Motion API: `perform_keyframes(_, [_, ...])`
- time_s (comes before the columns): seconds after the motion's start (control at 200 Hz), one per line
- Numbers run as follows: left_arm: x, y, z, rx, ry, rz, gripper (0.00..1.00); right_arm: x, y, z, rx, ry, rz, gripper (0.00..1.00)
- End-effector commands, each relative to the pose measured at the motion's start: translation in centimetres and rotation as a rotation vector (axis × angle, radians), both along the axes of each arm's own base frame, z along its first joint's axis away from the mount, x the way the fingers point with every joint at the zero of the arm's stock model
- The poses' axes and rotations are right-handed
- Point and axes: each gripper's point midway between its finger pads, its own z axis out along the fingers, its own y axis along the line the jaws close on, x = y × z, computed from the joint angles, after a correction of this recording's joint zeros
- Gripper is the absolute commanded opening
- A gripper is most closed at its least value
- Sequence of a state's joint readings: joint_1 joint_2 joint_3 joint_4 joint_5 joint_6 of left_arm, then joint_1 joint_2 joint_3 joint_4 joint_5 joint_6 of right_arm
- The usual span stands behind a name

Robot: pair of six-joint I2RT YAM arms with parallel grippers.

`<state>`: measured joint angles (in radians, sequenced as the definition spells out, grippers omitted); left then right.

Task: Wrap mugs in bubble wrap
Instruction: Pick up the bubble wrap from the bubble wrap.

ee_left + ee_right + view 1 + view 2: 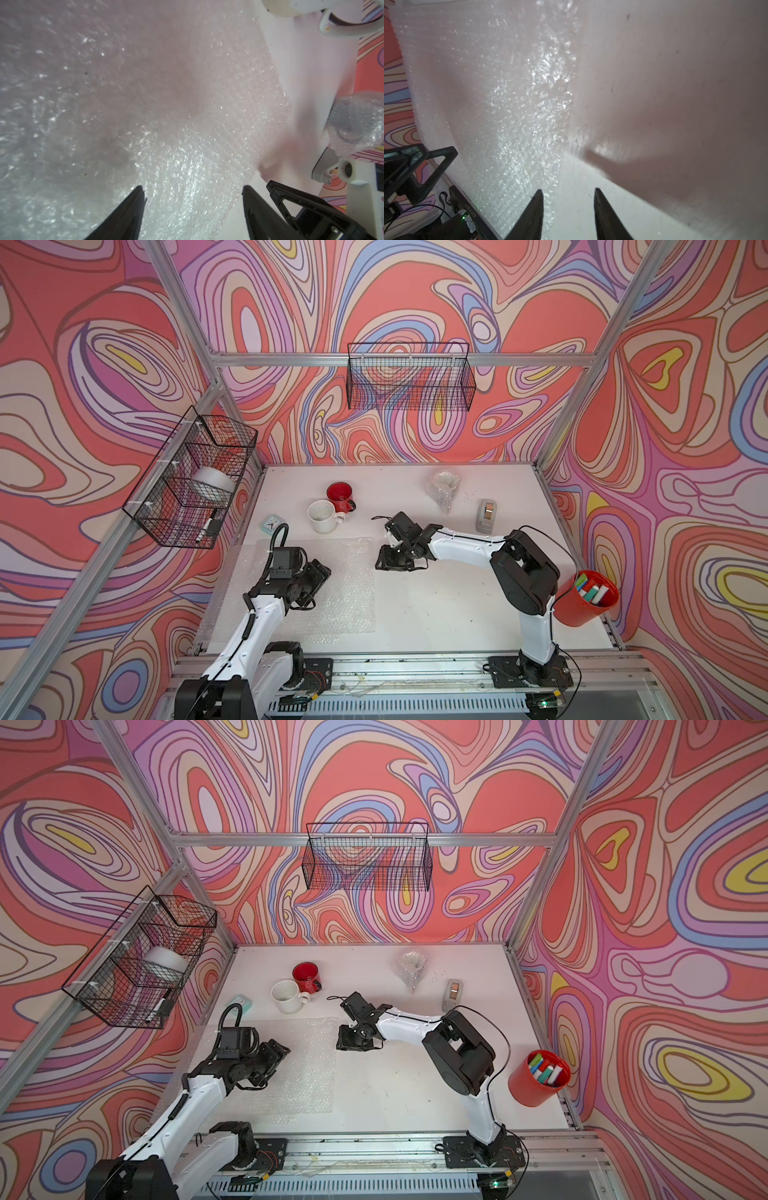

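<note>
Left end effector: jaws well apart, nothing between them, tips low over the bubble wrap sheet, near its middle

Right end effector: jaws partly apart, nothing clamped; the sheet's right edge runs between the tips, one over plastic, one over bare worktop. Cannot tell if either tip touches

The sheet lies flat on the left half of the worktop, with no mug on it; a second sheet seems to stick out underneath on the left

White mug stands upright just past the sheet's far edge, straight ahead of the left end effector, handle toward the right arm. Left is the nearer arm, judging from both top views

Red mug is upright behind the white one, touching or nearly so, handle also to the right

Wrapped bundle sits far back, well apart from both arms; grey shape inside in the left wrist view, probably a finished mug

Clock is just left of the white mug, off the direct path. Tape dispenser is at the back right, beyond the right arm

Likely next: bring the white mug onto the sheet. Risk: red mug crowds the grasp from behind
</note>
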<state>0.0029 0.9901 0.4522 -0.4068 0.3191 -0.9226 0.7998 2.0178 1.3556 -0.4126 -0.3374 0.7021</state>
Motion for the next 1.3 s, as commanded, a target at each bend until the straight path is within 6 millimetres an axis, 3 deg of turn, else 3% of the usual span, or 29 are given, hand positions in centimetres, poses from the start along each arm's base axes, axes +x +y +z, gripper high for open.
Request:
perform_keyframes(0.0, [1.2,-0.1,0.3,-0.013,-0.033,0.002,0.75,1.0,0.9,0.2,0.019,-0.006,-0.021,0.41])
perform_keyframes(0.451, [-0.6,0.7,-3.2,0.034,0.144,0.015,0.73,3.0,1.0,-2.7,-0.061,-0.025,-0.056,0.42])
perform_keyframes(0.911, [-0.8,0.6,-3.5,0.029,0.151,0.012,0.73,4.0,3.5,-5.1,-0.044,-0.002,0.001,0.42])
perform_keyframes(1.132, [-0.8,0.6,-3.6,0.025,0.153,0.01,0.73,3.2,4.1,-6.3,-0.067,0.015,0.033,0.34])
perform_keyframes(1.297, [-0.8,0.6,-3.5,0.023,0.149,0.013,0.73,3.2,4.3,-6.1,-0.059,0.008,0.039,0.18])
